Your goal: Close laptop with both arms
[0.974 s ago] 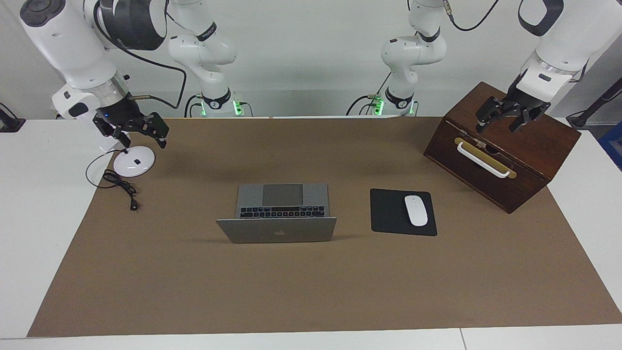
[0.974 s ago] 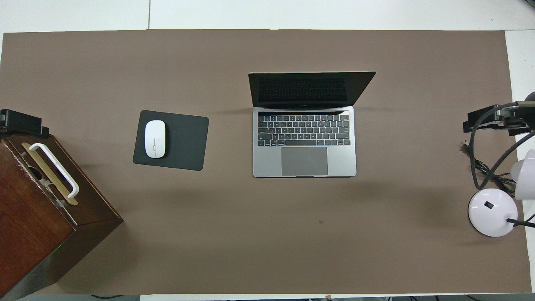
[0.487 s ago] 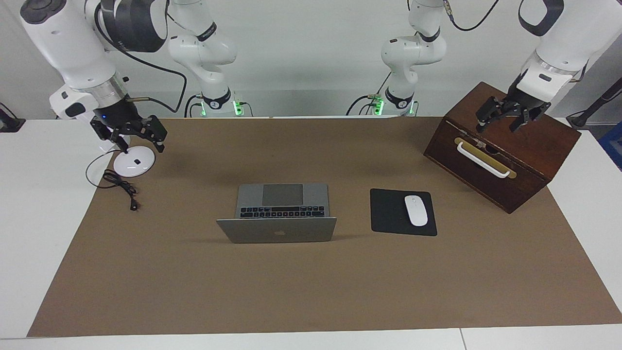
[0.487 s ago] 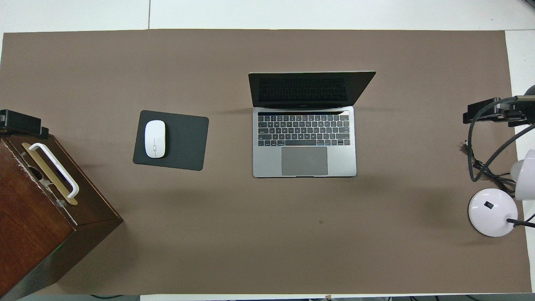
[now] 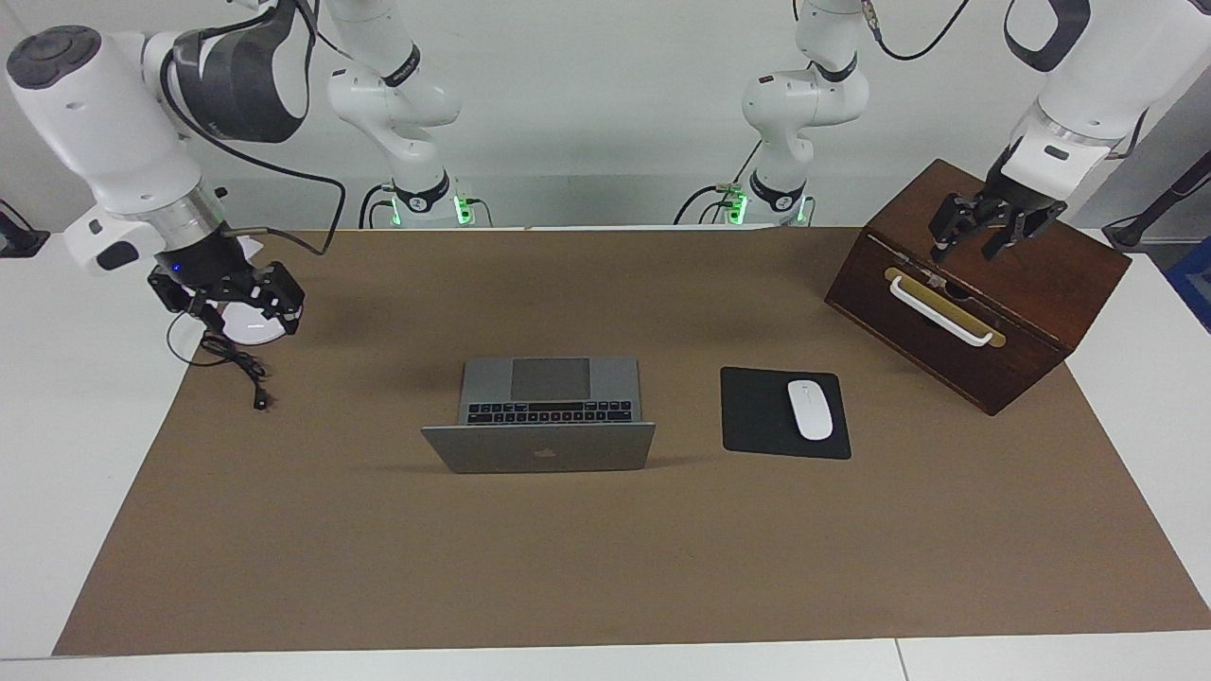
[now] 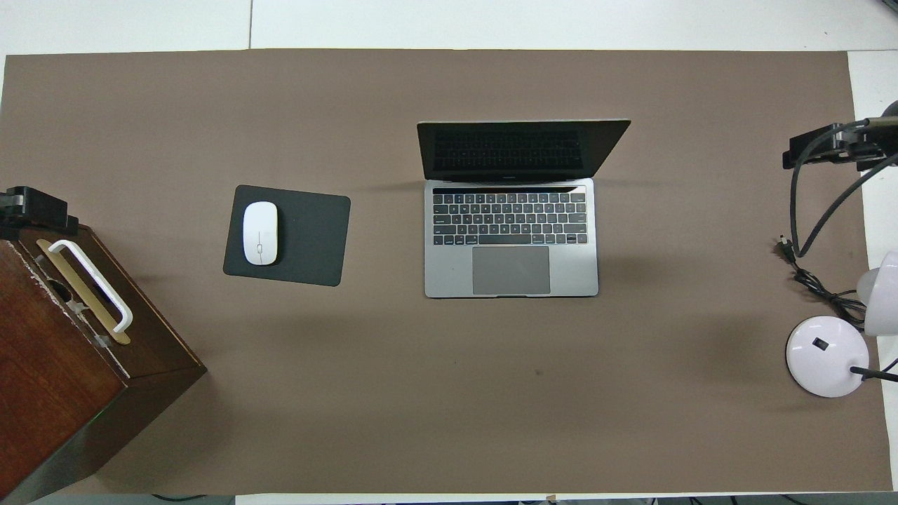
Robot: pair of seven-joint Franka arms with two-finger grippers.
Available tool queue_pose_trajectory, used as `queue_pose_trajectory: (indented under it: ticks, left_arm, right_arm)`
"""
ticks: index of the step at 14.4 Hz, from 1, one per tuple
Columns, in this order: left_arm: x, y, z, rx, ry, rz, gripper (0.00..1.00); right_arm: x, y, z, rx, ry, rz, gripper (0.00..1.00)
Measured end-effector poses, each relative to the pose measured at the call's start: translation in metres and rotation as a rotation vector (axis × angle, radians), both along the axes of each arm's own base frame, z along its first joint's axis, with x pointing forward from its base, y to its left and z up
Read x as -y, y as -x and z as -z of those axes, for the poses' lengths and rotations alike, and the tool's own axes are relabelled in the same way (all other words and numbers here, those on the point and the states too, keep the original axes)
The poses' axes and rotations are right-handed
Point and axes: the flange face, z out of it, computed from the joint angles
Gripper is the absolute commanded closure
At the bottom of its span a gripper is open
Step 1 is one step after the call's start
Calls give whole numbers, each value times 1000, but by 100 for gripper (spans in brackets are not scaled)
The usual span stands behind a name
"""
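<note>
Hanging in the air at the right arm's end of the table, the right gripper (image 5: 232, 298) stood farther from the robots than the white round lamp base (image 5: 254, 326) and its black cable (image 5: 232, 359). Its fingers were spread apart and held nothing. In the overhead view only its dark tip (image 6: 831, 144) showed, at the border of the brown mat (image 6: 449, 393).

At the left arm's end, the left gripper (image 5: 974, 230) hovered over the top of the dark wooden box (image 5: 1041, 284), just above the edge that carries the white handle (image 5: 941, 312). Its fingers were parted too, and empty; whether they touched the wood cannot be told.

The laptop (image 5: 544, 416) lay near the middle of the mat, well apart from both grippers. Its lid (image 5: 539, 447) stood open, the apple logo turned away from the robots, the keyboard (image 6: 510, 218) and the trackpad (image 6: 511, 270) facing them. Neither arm was in contact with it.

Beside the laptop, toward the left arm's end, lay the black mouse pad (image 5: 757, 411) with the white mouse (image 5: 810, 409) on it, apart from both laptop and box. Bare mat ran on all sides of the laptop: a broad strip between it and the robots, a narrower one farther from them, and open stretches toward the lamp base.
</note>
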Motion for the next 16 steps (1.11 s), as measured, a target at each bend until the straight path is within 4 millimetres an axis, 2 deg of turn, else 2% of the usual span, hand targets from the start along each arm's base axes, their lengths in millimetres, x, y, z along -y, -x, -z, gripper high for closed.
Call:
queue_pose_trajectory:
  ticks: [2,3,5,6,9,11,14,16]
  left_arm:
    - [0,-1,-1,11,-1,0,100]
    - [0,-2,-1,14,-1,-1,100]
    - [0,-2,-1,17,-1,-12,100]
    - [0,-2,-2,18,-1,-21,100]
    - [3,-2,-1,18,-1,-30,100]
    - [10,-3,3,24,5,-18,100]
    - [37,-4,11,40,15,26,100]
    - [57,-2,19,62,34,55,100]
  right_arm:
    - [3,-24,13,-1,4,-10,30]
    - [4,-36,19,1,7,-15,44]
    - [6,-61,30,14,13,-30,85]
    - [7,-71,36,24,16,-35,100]
    - [11,-97,59,69,29,-49,100]
    - [12,-111,65,99,35,-50,100]
    - [3,-135,79,158,34,-65,100]
    - [-15,-150,97,194,12,-66,100]
